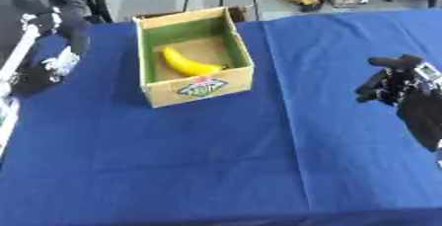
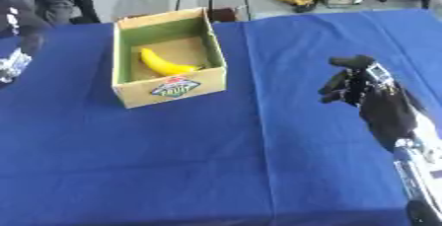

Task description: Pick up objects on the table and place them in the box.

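Banana (image 1: 190, 63) yellow, curved, lying inside box (image 1: 198, 90). Box brown cardboard, open top. Right hand (image 2: 354, 87) over blue cloth (image 1: 216, 161), fingers curled, holding nothing. Left hand (image 1: 58, 64): fingers unclear.

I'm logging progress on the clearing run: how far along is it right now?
Done: the banana already lies inside the cardboard box. In hand: nothing; the right hand hangs above the blue tablecloth with its fingers curled on nothing. The left hand sits at the table's left edge, its fingers unclear. Left: no other loose object shows on the cloth, so the job looks finished.
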